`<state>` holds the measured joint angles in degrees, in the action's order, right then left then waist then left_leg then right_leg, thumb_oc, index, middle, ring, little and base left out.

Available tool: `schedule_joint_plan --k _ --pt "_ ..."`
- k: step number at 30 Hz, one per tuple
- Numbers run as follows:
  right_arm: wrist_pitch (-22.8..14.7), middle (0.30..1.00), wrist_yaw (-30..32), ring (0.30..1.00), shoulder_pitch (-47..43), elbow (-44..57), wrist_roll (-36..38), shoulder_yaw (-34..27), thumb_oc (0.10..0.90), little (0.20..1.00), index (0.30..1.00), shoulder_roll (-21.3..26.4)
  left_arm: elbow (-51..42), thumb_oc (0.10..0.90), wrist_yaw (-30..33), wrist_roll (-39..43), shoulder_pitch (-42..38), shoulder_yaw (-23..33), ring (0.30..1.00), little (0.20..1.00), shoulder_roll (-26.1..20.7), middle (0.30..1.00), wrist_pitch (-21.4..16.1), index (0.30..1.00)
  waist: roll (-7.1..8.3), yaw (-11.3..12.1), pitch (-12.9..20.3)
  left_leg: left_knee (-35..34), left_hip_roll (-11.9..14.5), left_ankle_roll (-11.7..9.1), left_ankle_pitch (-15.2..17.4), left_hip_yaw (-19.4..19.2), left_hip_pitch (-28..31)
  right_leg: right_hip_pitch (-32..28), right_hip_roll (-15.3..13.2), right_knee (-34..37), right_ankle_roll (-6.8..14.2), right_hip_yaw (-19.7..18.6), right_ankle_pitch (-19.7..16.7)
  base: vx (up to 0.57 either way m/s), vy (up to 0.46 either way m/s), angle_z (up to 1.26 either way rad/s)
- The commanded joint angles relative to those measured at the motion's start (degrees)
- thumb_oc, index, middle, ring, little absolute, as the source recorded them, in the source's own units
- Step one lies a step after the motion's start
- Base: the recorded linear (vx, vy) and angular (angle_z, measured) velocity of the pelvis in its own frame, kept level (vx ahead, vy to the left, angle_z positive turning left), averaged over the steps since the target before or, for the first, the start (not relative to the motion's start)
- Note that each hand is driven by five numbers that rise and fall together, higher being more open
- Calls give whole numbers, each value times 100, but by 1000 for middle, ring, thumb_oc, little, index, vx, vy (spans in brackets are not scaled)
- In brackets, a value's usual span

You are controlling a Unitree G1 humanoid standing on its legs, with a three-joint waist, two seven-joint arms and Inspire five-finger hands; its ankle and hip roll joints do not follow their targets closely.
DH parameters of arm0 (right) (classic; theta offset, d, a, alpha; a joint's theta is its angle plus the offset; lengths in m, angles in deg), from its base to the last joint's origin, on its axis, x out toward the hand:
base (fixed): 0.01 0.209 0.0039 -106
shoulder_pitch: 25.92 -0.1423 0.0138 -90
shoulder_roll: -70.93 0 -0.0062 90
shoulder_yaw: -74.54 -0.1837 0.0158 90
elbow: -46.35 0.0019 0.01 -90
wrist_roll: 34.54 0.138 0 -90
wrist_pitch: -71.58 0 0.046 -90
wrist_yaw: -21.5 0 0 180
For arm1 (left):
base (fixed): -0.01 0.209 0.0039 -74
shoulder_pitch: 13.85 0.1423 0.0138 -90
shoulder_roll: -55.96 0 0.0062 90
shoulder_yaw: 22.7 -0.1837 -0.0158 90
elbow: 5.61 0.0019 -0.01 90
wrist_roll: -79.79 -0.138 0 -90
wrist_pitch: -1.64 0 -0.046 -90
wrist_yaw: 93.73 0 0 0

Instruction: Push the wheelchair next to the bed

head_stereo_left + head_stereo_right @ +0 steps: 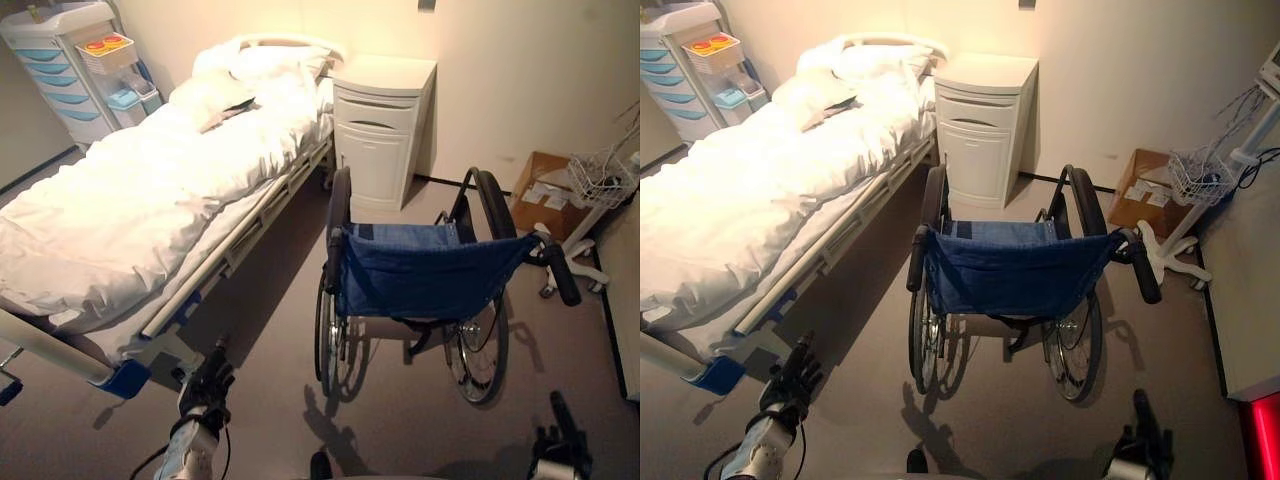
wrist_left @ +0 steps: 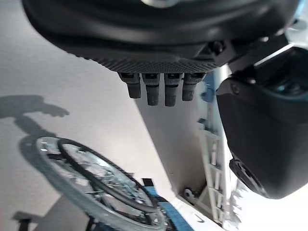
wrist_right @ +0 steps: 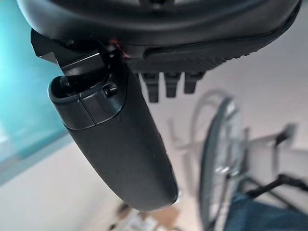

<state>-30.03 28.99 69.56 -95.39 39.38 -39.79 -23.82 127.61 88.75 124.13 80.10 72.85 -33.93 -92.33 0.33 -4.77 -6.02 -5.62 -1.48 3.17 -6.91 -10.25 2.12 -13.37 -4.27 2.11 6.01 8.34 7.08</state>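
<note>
Left eye view: wheelchair (image 1: pixel 420 285) stands on the floor beside the bed (image 1: pixel 150 200), apart from it. Blue backrest faces the camera; push handles point toward the robot, seat faces the nightstand (image 1: pixel 382 125). Its front-to-back axis runs roughly parallel to the bed's length.

Right eye view: left hand (image 1: pixel 790 385) and right hand (image 1: pixel 1145 440) low, both short of the handles.

Left wrist view: fingers (image 2: pixel 159 89) straight, holding nothing.

Right wrist view: fingers (image 3: pixel 166 86) extended, empty; wheel beyond.
</note>
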Motion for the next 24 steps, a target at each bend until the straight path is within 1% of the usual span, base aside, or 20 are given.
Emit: schedule_joint_plan --k 1,2,3,4,5,6,7,9,11,12,13,14,15,16,17,18,20,24 --pt "309 900 -517 900 -309 -351 -1407 76 800 900 900 311 146 800 -362 -230 -410 175 900 900 -125 900 -673 900 -32 201 51 62 -110 -128 1068 -282 741 863 86 211 85 -122 -1070 -17 -41 2" --pt "454 900 -576 900 -292 -632 -1768 192 800 900 900 362 313 800 -415 -322 -409 126 900 900 -112 900 -643 900 -34 212 49 62 -109 -132 1063 -265 733 861 89 211 77 -109 -1064 -16 -41 3" --pt "502 900 -584 900 -291 -702 -1896 218 800 900 900 377 354 800 -430 -360 -410 113 900 900 -109 900 -615 900 -35 215 48 62 -110 -133 1061 -258 730 861 90 210 75 -105 -1061 -8 -43 3" --pt "763 900 -978 900 -259 -990 -2416 500 800 900 900 422 656 800 -560 -564 -397 32 900 900 -74 900 -564 900 -31 239 34 62 -109 -137 1052 -228 724 849 96 213 60 -90 -1059 -7 -40 2" --pt "810 900 -1099 900 -249 -1113 -2777 725 800 900 900 427 848 800 -635 -718 -379 -15 900 900 -56 900 -543 900 -26 234 16 62 -114 -136 1051 -200 735 831 104 211 50 -85 -1045 -20 -54 3" --pt "942 900 -1481 900 -193 -1217 -3556 1206 800 900 900 422 1200 800 -782 -964 -332 -97 900 900 -42 900 -523 900 -16 247 5 62 -109 -133 1030 -193 715 835 104 207 31 -65 -1038 -17 -34 5" --pt "955 900 -1523 900 -182 -1218 -3683 1280 800 900 900 415 1248 800 -795 -1016 -322 -105 900 900 -43 900 -482 900 -13 242 6 62 -108 -134 1026 -190 713 835 103 206 27 -59 -1034 -24 -32 5" --pt "802 900 -1644 900 -107 -1217 -4462 1848 800 900 900 387 1516 800 -825 -1463 -292 -241 900 900 -34 900 -445 900 5 240 -10 62 -102 -141 1001 -168 686 833 105 193 21 -39 -1012 -18 -26 4" --pt "724 900 -1759 900 -63 -1126 -5040 2209 800 900 900 361 1649 800 -762 -1788 -280 -360 900 900 -30 900 -358 900 17 241 -28 62 -96 -148 983 -158 678 827 103 177 15 -12 -996 -13 -27 9" --pt "611 900 -1777 900 -36 -986 -5522 2635 800 900 900 345 1792 800 -849 -2144 -253 -552 900 900 -2 900 -349 900 29 240 -41 62 -92 -148 970 -134 668 817 101 162 3 7 -969 -11 -25 19" --pt "590 900 -1778 900 -30 -946 -5599 2727 800 900 900 339 1814 800 -857 -2193 -241 -602 900 900 12 900 -331 900 30 243 -44 62 -91 -150 968 -128 665 815 101 159 1 14 -962 -15 -29 19" --pt "445 900 -1665 900 -11 -831 -5872 2978 800 900 900 307 1863 800 -861 -2394 -194 -770 900 900 59 900 -381 900 32 251 -62 62 -89 -156 958 -106 658 808 100 143 -1 40 -944 -13 -20 10" --pt "426 900 -1592 900 -4 -750 -5950 3119 800 900 900 289 1853 800 -911 -2384 -171 -875 900 900 99 900 -359 900 26 257 -77 62 -83 -157 951 -101 656 803 99 136 -10 61 -934 -20 -21 8" --pt "496 900 -1564 900 1 -735 -5981 3176 800 900 900 266 1868 800 -905 -2300 -128 -969 900 900 151 900 -337 900 17 267 -94 62 -86 -157 948 -83 655 797 103 128 -16 82 -920 -18 -12 6" --pt "489 900 -1558 900 -3 -761 -6028 3204 800 900 900 243 1880 800 -907 -2297 -104 -1010 900 900 198 900 -386 900 13 277 -105 62 -87 -157 948 -72 654 790 105 129 -19 98 -913 -26 -19 7" --pt "475 900 -1603 900 -12 -896 -6145 3261 800 900 900 201 1928 800 -969 -2099 -55 -1084 900 900 302 900 -388 900 7 311 -125 62 -88 -161 945 -46 651 769 105 135 -30 153 -898 -19 -18 3" --pt "477 900 -1585 900 -35 -988 -6175 3285 800 900 900 172 1965 800 -984 -1964 -30 -1122 900 900 365 900 -356 900 10 343 -135 62 -98 -162 943 -5 648 751 109 141 -36 183 -889 -15 -26 10" --pt "549 900 -1537 900 -183 -1316 -6253 3373 800 900 900 86 2173 800 -1214 -2026 5 -1296 900 900 540 900 -295 900 35 467 -162 78 -107 -177 927 104 628 703 110 132 -69 315 -854 -14 -47 25"
